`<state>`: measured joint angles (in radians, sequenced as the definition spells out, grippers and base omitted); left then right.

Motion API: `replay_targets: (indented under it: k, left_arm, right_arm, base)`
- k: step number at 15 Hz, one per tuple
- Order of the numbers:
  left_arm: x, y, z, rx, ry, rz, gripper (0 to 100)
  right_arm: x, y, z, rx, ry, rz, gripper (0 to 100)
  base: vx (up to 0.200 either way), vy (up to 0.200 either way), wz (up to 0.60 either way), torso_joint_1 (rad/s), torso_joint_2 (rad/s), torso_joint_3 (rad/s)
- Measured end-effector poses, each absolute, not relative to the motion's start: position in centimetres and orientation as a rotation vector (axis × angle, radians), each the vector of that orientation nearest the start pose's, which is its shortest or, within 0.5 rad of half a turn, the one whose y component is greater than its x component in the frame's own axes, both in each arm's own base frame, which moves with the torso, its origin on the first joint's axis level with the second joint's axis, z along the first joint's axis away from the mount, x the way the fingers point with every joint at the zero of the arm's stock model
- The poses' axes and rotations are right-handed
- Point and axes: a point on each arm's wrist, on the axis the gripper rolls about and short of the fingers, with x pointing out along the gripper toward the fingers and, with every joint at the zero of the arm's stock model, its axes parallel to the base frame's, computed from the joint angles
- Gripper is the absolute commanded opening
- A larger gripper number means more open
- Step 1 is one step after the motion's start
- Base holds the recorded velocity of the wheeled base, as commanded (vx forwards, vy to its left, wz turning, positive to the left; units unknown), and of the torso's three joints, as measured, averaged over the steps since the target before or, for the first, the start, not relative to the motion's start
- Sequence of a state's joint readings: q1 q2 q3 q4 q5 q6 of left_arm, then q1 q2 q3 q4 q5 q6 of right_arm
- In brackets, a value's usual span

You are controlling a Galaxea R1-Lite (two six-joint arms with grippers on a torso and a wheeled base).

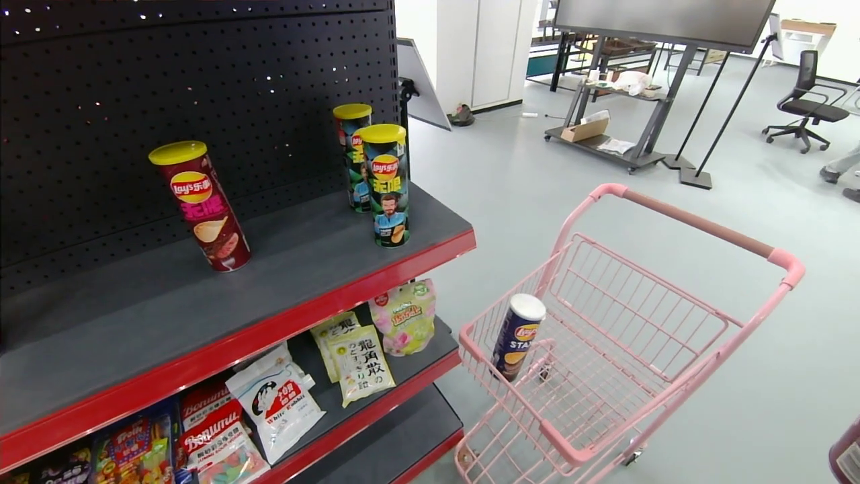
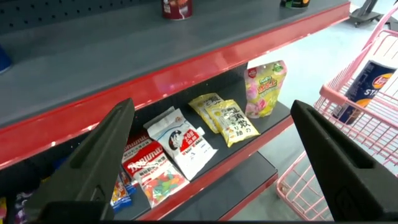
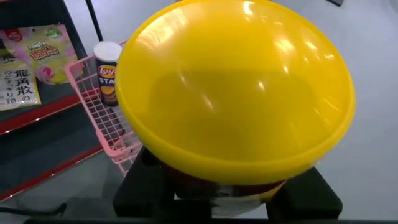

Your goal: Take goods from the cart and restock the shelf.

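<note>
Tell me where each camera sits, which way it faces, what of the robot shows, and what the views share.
Head view: on the robot's head, facing forward and down; shelf on the left, pink cart on the right.
Left wrist view: on the left wrist, facing the lower shelf's snack bags between the fingers of the open left claw.
Right wrist view: on the right wrist, looking down on the yellow-lidded can that the right claw grips.
Shared: all three show the blue can in the cart.
</note>
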<state>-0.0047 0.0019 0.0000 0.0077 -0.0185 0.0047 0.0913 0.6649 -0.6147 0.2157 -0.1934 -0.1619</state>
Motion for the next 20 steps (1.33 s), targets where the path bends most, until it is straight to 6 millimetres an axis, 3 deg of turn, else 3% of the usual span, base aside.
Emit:
replay_targets:
  k: [5, 15, 20]
  left_arm:
    - [-2.3, 0.0, 7.5, 0.004, 0.010, -0.023, 100]
    - [-2.3, 0.0, 7.5, 0.004, 0.009, -0.022, 100]
    - [-2.3, 0.0, 7.5, 0.004, 0.010, -0.023, 100]
  right_arm:
    - [4.9, 0.0, 22.5, -0.202, 0.286, -0.094, 0]
    - [3.9, -0.1, 21.7, -0.201, 0.276, -0.095, 0]
    - [2.2, -0.3, 20.6, -0.190, 0.233, -0.111, 0]
  base:
    - [0.000, 0.000, 0.36, 0.083, -0.19, -0.110]
    - [0.000, 0.000, 0.60, 0.006, 0.00, -0.002]
    - [0.000, 0.000, 0.00, 0.000, 0.00, 0.000]
